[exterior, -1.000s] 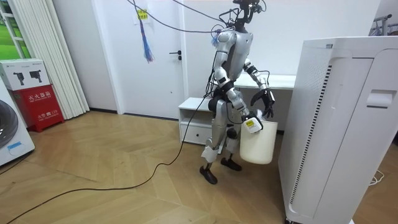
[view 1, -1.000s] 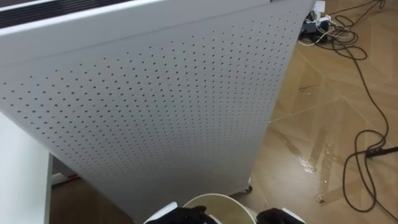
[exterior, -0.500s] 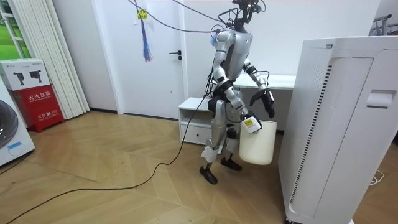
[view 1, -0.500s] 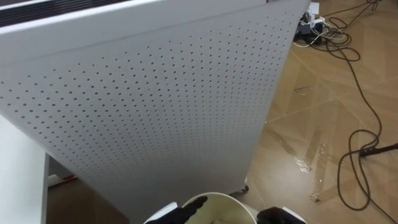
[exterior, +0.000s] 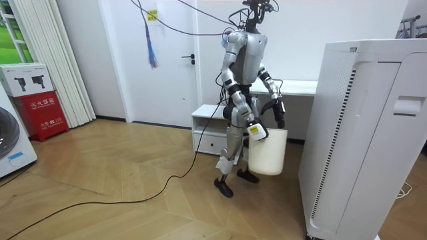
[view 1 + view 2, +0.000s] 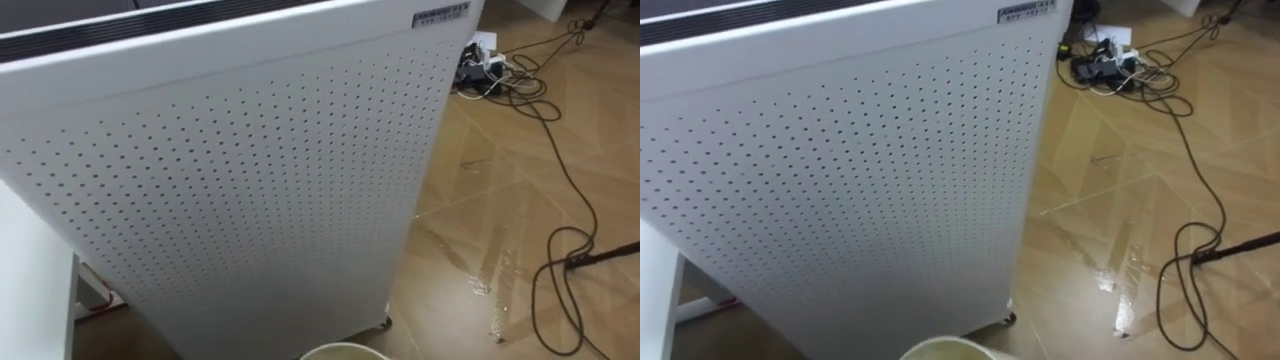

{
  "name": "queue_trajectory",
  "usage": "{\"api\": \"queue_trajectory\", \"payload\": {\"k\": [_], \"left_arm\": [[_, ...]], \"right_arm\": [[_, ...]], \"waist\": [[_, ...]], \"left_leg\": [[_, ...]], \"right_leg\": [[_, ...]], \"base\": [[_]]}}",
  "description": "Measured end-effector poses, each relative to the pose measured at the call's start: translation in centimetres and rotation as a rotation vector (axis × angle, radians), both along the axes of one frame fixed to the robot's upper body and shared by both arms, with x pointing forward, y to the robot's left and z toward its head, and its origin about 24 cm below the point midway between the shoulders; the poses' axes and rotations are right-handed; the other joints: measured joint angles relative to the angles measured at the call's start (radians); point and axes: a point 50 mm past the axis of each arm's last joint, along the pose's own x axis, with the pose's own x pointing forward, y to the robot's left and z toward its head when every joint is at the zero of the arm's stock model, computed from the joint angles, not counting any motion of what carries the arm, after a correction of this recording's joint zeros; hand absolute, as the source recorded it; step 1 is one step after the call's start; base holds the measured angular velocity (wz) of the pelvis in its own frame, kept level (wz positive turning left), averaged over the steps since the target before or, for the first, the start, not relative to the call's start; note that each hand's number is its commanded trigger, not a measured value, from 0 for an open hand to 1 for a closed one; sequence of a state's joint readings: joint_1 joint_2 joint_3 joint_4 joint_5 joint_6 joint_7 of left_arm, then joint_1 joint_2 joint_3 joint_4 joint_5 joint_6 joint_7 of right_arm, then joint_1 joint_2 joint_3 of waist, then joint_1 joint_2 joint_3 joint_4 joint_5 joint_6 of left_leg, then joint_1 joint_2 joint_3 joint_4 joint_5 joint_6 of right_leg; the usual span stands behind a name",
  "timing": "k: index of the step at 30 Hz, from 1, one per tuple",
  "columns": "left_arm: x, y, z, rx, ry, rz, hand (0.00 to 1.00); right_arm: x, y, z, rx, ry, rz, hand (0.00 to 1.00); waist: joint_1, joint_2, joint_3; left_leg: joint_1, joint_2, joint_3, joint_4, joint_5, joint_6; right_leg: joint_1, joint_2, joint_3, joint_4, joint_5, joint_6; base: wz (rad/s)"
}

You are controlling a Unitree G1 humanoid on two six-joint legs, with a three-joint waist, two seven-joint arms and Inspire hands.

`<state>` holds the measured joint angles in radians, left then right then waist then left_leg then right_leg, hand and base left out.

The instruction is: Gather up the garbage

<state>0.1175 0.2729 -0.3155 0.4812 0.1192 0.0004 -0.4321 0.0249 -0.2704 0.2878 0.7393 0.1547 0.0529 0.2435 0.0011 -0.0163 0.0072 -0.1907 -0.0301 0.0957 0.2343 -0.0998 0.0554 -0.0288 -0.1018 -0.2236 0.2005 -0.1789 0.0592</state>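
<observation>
Standing before white perforated cabinet (image 6: 230, 180), white bucket (image 5: 268, 153) off the floor (image 6: 520, 200), rim touching right robot hand (image 5: 256, 131), below left robot hand (image 5: 279, 113); cannot tell either grip

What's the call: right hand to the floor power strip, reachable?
Probably not: right hand is busy at the bucket rim, and the power strip lies well beyond the perforated white unit's far corner.

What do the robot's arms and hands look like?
Its arms are slim, silver-grey and jointed, with darker parts. Both end in black hands: the left hand and the right hand, which wears a small white-and-yellow tag on its back.
</observation>
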Motion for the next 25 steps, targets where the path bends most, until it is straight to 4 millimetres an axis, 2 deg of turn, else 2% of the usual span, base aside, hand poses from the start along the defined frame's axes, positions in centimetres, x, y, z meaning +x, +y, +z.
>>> {"api": "queue_trajectory", "payload": {"k": [3,8,9,14,17,20,25], "left_arm": [[-1.9,0.3,-1.4,-0.045,0.081,0.083,0.00],[-3.9,1.0,-3.1,-0.094,0.187,0.213,0.00],[-4.5,1.2,-3.5,-0.098,0.212,0.235,0.00],[-5.7,1.9,-4.2,-0.101,0.259,0.313,0.00],[-6.2,2.1,-4.6,-0.102,0.273,0.356,0.00],[-7.1,2.5,-5.1,-0.102,0.303,0.423,0.00],[-9.0,3.6,-6.0,-0.151,0.373,0.666,0.00]], "right_arm": [[-1.8,-0.6,-0.7,-0.017,0.048,-0.014,1.00],[-3.5,-1.3,-1.7,-0.041,0.112,-0.046,1.00],[-3.8,-1.4,-1.9,-0.046,0.127,-0.049,1.00],[-4.9,-1.6,-2.5,-0.042,0.153,-0.091,1.00],[-5.5,-2.0,-2.8,-0.035,0.168,-0.144,1.00],[-6.3,-2.2,-3.1,-0.031,0.180,-0.195,1.00],[-7.9,-2.6,-3.9,-0.025,0.250,-0.325,1.00]], "waist": [[0.005,-0.001,-0.0004],[0.009,-0.005,-0.0014],[0.011,-0.003,-0.0061],[0.009,-0.008,-0.0033],[0.007,-0.006,-0.0066],[0.007,-0.006,-0.0057],[0.004,-0.014,-0.0067]], "left_leg": [[0.031,0.000,0.008,-0.008,0.000,0.000],[0.064,0.001,0.020,-0.014,0.001,-0.002],[0.066,0.002,0.024,-0.013,0.001,-0.002],[0.081,0.001,0.033,-0.016,-0.001,-0.003],[0.085,0.002,0.032,-0.023,-0.001,-0.004],[0.096,0.002,0.035,-0.031,-0.005,-0.010],[0.131,0.003,0.036,-0.043,-0.018,-0.019]], "right_leg": [[0.022,-0.002,0.005,-0.002,0.000,0.000],[0.050,0.000,0.018,-0.015,-0.007,-0.008],[0.050,0.001,0.024,-0.014,-0.008,-0.008],[0.064,0.001,0.027,-0.020,-0.008,-0.007],[0.069,0.002,0.029,-0.030,-0.007,-0.009],[0.082,0.004,0.029,-0.035,-0.007,-0.010],[0.117,0.006,0.028,-0.052,-0.011,-0.014]], "base": [[-0.11],[-0.07],[-0.11],[-0.03],[0.00],[-0.01],[-0.02]]}}
